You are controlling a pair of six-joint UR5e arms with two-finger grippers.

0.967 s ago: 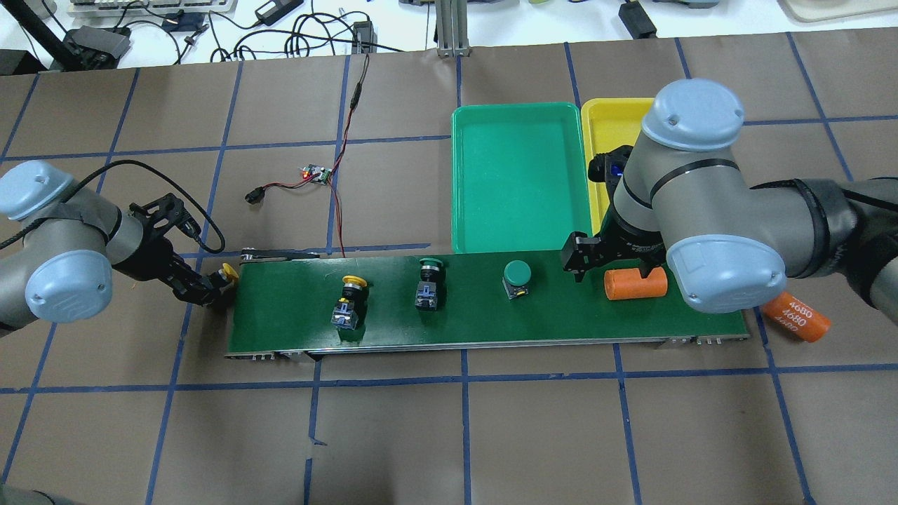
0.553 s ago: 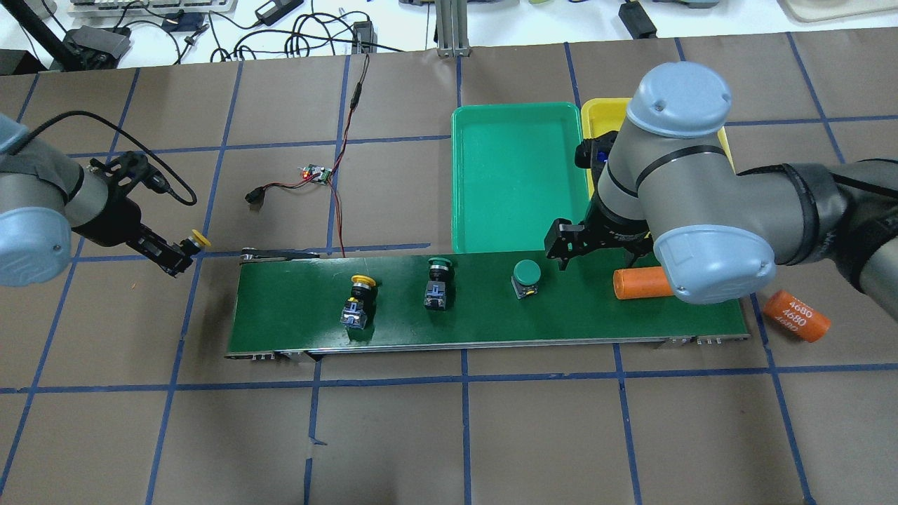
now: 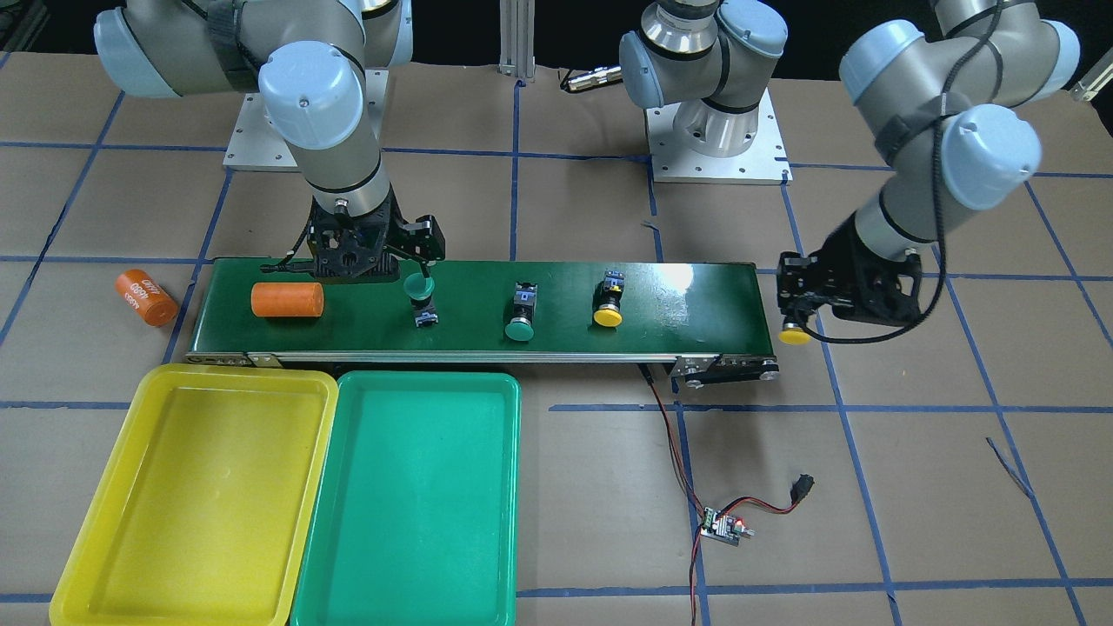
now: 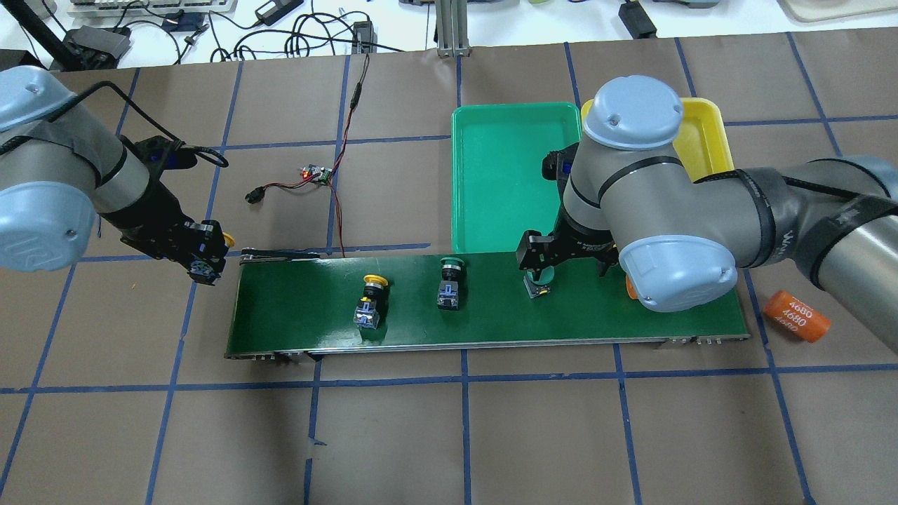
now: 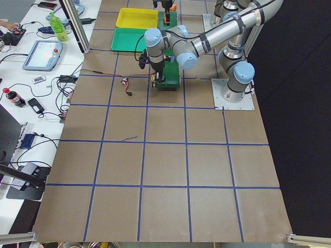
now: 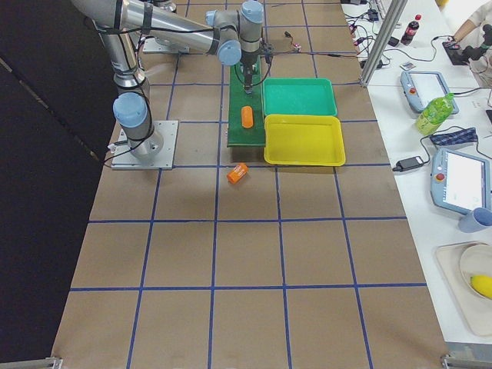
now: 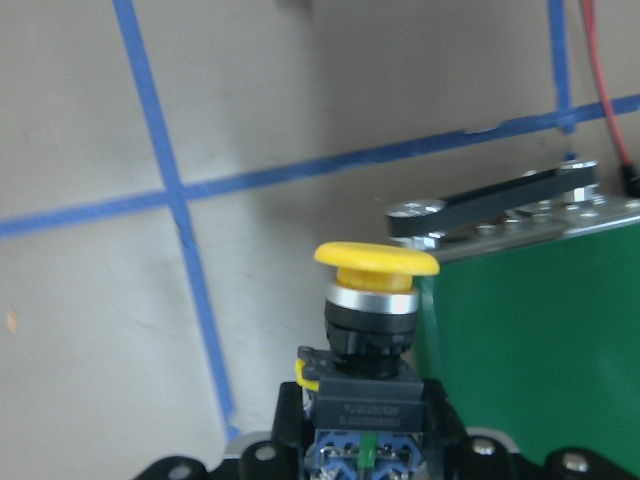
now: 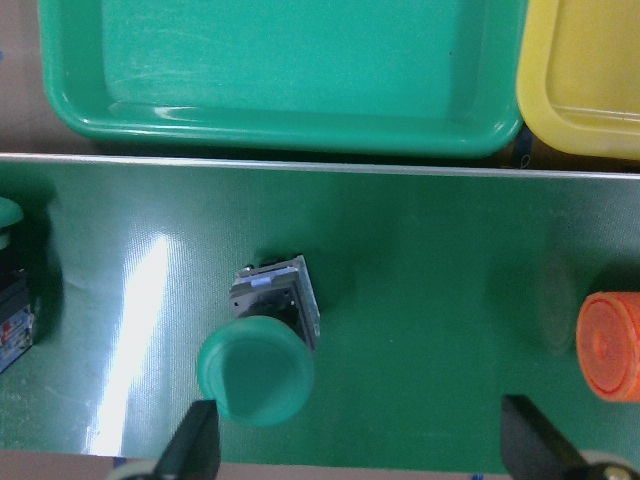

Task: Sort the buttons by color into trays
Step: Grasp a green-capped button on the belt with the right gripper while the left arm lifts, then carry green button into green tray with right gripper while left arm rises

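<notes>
The yellow tray (image 3: pixel 235 376) and green tray (image 3: pixel 428 380) are lying empty; the left gripper (image 7: pixel 368 425) is clamping a yellow button (image 7: pixel 375 262), and the right gripper (image 8: pixel 360 447) is hovering open over a green button (image 8: pixel 256 372).

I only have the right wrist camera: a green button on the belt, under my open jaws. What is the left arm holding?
Observer: The left gripper is shut on a yellow button, just off the belt's end.
Operator: What else is on the belt towards that end?
Observer: A green button, then a second yellow button nearer the left arm.
Operator: Is there anything in the trays?
Observer: No. The yellow tray and the green tray are both empty.
</notes>
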